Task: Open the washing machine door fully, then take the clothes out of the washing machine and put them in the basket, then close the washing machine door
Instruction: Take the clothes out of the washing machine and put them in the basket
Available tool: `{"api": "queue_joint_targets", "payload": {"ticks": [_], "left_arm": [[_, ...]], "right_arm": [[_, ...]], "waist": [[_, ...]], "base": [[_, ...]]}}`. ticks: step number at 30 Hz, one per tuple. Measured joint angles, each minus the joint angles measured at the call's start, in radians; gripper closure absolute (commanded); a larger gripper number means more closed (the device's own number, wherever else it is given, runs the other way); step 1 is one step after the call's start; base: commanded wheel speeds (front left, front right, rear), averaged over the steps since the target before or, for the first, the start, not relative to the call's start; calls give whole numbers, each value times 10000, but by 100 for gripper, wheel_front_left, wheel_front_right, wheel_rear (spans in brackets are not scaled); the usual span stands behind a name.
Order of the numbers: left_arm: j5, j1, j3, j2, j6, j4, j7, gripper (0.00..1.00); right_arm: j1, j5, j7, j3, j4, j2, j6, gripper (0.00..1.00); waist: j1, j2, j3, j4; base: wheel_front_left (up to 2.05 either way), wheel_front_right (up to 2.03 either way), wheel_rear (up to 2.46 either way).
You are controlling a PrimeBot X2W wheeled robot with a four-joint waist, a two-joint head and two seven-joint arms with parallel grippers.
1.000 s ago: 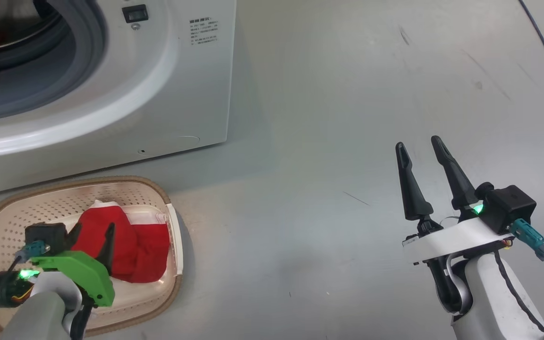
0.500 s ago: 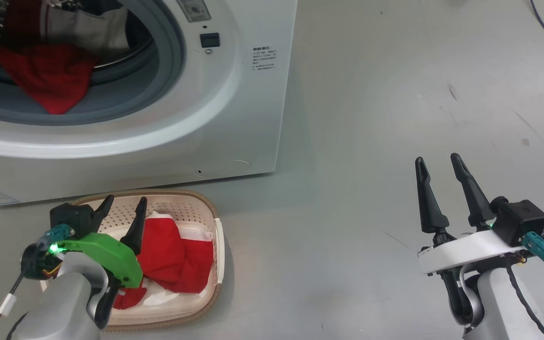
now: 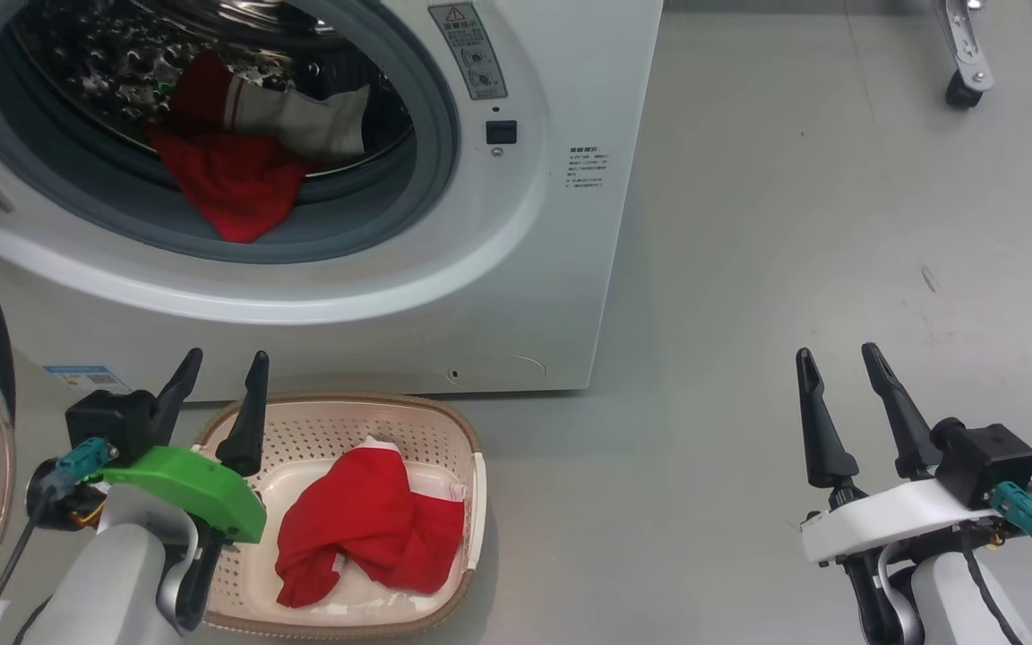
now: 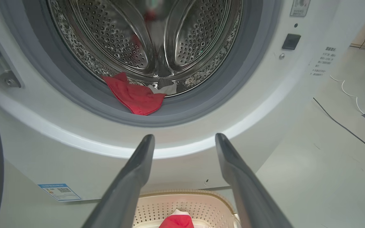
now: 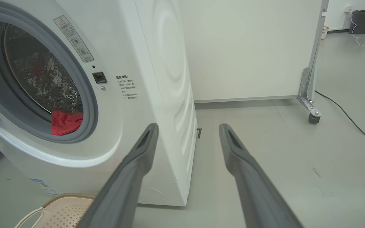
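Left gripper [image 3: 224,360] and right gripper [image 3: 837,353] both have fingers wide open, empty; one red piece [image 3: 364,528] is in the basket [image 3: 444,417], the rest of the clothes [image 3: 234,184] drape over the washer's [image 3: 525,269] grey lip [image 3: 346,238], so a shallow pinch might snag there or drop short.

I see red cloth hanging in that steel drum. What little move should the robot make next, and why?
Probably raise the open left gripper forward toward the bright red garment draped over the grey rubber mouth of the white washing machine. That gripper holds nothing, and a second red garment already lies in the cream perforated basket.
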Motion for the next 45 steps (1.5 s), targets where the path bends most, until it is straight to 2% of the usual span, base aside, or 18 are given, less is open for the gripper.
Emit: {"api": "queue_joint_targets", "payload": {"ticks": [8,19,45], "left_arm": [[186,902,688,-203,6,-924,-2,0],[704,1719,1287,-445,50,-1778,-2,0],[1442,2425,1964,-857,48,-2763,-2,0]], "right_arm": [[283,-73,0,0,4,-56,75,0],[464,-75,0,52,-19,-54,79,0],[489,-73,0,92,-90,-48,119,0]], "waist": [[0,0,-486,297],[0,0,-683,370],[0,0,-647,251]], "base": [[0,0,0],[0,0,0],[0,0,0]]}}
